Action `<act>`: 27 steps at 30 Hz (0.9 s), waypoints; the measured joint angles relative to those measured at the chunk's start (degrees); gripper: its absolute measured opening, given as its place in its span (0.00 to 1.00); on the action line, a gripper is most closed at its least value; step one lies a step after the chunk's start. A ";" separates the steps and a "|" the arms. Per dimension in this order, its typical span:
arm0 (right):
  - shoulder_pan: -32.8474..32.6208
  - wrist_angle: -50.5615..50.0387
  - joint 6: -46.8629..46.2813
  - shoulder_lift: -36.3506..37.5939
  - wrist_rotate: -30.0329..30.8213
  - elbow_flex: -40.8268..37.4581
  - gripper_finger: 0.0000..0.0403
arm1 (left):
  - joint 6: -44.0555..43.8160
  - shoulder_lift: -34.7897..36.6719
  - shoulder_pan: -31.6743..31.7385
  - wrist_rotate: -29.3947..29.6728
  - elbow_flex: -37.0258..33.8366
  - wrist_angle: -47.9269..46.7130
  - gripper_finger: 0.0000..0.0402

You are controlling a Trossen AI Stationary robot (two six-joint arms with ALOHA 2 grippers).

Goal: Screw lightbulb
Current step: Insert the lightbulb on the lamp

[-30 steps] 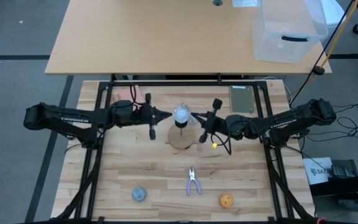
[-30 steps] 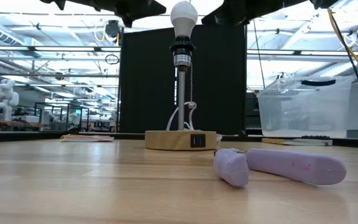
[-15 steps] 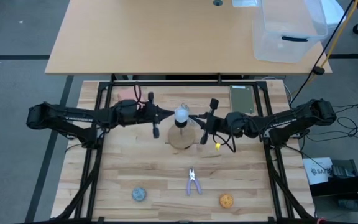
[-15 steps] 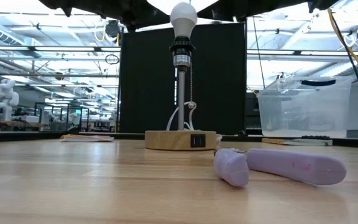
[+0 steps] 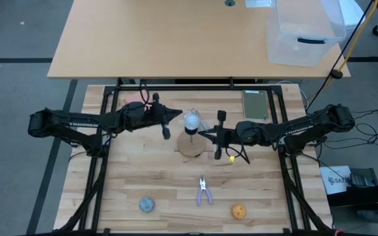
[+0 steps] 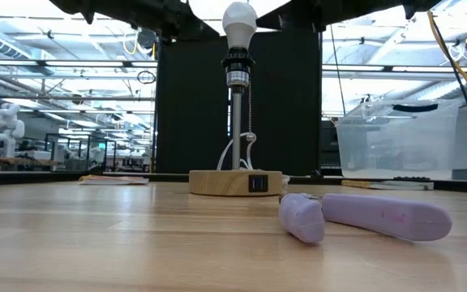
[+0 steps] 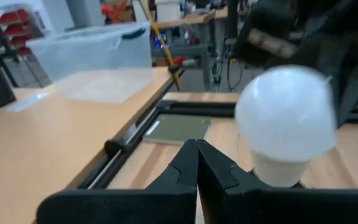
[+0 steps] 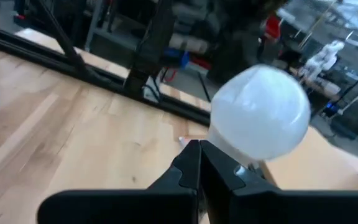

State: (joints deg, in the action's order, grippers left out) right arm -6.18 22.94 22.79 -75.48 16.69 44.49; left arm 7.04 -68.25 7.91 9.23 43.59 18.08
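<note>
The white frosted lightbulb (image 5: 191, 120) sits upright in the socket of a lamp whose post rises from a round wooden stand (image 5: 190, 145); it also shows in the low view (image 6: 239, 23). My left gripper (image 5: 178, 115) is shut, just to the bulb's left and far side; its wrist view shows the bulb (image 7: 288, 121) beyond the closed fingertips (image 7: 196, 147). My right gripper (image 5: 202, 134) is shut, to the bulb's right and near side, at about the height of the bulb; its wrist view shows the bulb (image 8: 260, 112) beyond its tips (image 8: 199, 147). I see a gap between each gripper and the bulb.
Purple-handled pliers (image 5: 204, 191), a blue-grey ball (image 5: 147, 204) and an orange ball (image 5: 239, 211) lie near the table's front. A green plate (image 5: 254, 105) and a pink thing (image 5: 133, 98) lie at the back. A clear bin (image 5: 304, 29) stands on the far table.
My left gripper has gone a little toward the table's far edge and rolled about its axis. My right gripper has gone toward the near edge and rolled too. Both stay shut beside the bulb, which stands as before.
</note>
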 joint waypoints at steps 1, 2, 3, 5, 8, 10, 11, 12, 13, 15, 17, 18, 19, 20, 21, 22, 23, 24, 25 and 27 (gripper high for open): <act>-0.01 -0.46 -0.72 0.00 0.81 0.00 0.00 | 0.44 0.52 -0.31 -0.02 0.00 0.09 0.00; -0.01 -0.78 -1.12 0.00 2.24 0.00 0.00 | 0.92 0.97 -0.72 -0.05 0.00 0.23 0.00; 0.03 -0.96 -1.18 0.00 4.15 0.00 0.00 | 1.26 1.33 -1.21 -0.26 0.00 0.48 0.00; 0.07 -0.87 -1.05 0.00 7.48 0.00 0.00 | 1.91 1.66 -2.45 -1.21 0.00 0.63 0.00; 0.46 0.75 -0.56 0.00 10.86 0.00 0.00 | 2.80 1.66 -4.75 -2.97 0.00 0.93 0.00; 0.91 2.66 0.41 0.00 11.59 0.00 0.00 | 3.76 1.36 -6.15 -3.21 0.00 1.05 0.00; 1.11 3.56 0.85 0.00 11.66 0.00 0.00 | 4.06 1.13 -6.77 -3.21 0.00 1.22 0.00; 1.33 4.39 1.39 0.00 11.71 0.00 0.00 | 4.29 1.03 -7.29 -3.21 0.00 0.96 0.00; 1.45 5.25 1.80 0.00 11.77 0.00 0.00 | 4.31 0.98 -7.65 -3.21 0.00 0.74 0.00; 1.74 6.92 2.32 0.01 11.74 0.00 0.00 | 4.31 0.99 -8.17 -3.20 0.00 1.03 0.00; 1.74 7.35 2.84 0.02 11.60 0.00 0.00 | 4.31 1.03 -8.38 -3.20 0.00 1.30 0.00; 1.74 7.37 3.05 0.02 11.43 0.00 0.00 | 4.27 1.03 -8.34 -3.21 0.00 1.15 0.00; 1.74 7.40 3.17 0.02 10.93 0.00 0.00 | 4.27 0.97 -8.17 -3.19 0.00 1.03 0.00; 1.74 7.40 3.14 0.02 9.88 0.00 0.00 | 4.25 0.66 -7.89 -3.07 0.00 1.11 0.00; 1.74 7.40 3.02 0.02 8.81 0.00 0.00 | 3.99 0.34 -7.62 -2.98 0.00 1.47 0.00; 1.66 7.40 2.85 0.02 7.84 0.00 0.00 | 3.76 0.07 -7.34 -2.94 0.00 1.39 0.00; 1.59 7.39 2.56 0.02 7.55 0.00 0.00 | 3.26 -0.25 -7.07 -2.93 0.00 1.52 0.00; 1.60 7.38 2.17 0.02 7.50 0.00 0.00 | 2.76 -0.59 -6.76 -2.91 0.00 1.86 0.00; 1.61 7.34 1.87 0.04 7.47 0.00 0.00 | 2.49 -0.85 -6.47 -2.91 0.00 2.19 0.00; 1.29 7.09 1.62 0.07 7.83 0.00 0.00 | 2.27 -1.40 -5.97 -2.93 0.02 2.64 0.00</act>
State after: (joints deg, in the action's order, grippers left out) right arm -4.90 30.03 24.40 -75.41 24.51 44.49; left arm 9.32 -69.64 1.94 6.31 43.62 20.72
